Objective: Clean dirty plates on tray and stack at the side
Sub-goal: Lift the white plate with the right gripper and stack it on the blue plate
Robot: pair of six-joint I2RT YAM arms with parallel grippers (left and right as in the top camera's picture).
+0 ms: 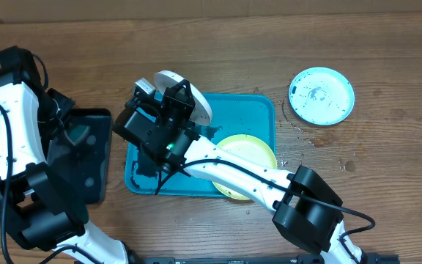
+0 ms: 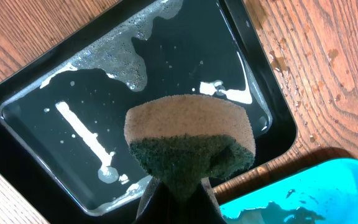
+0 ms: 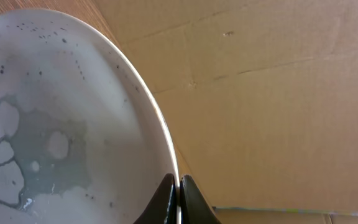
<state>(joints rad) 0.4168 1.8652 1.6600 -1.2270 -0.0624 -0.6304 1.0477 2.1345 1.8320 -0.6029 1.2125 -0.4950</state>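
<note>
Overhead view, my listing: teal tray point(image 1: 258, 110) at centre frame, with the yellow-green-rimmed plate point(image 1: 258, 150) lying in its right half. The pale-teal-rimmed plate point(image 1: 321, 95) sits on the table point(image 1: 387, 169) at upper right, just a narrow gap from the tray. My right gripper point(image 3: 177, 183) is closed narrow on the rim of the white plate point(image 3: 61, 124), held tilted over the tray's upper left. My left gripper point(image 2: 179, 186) clamps a sponge point(image 2: 188, 134) above the wet black tray point(image 2: 42, 118), at left of frame.
</note>
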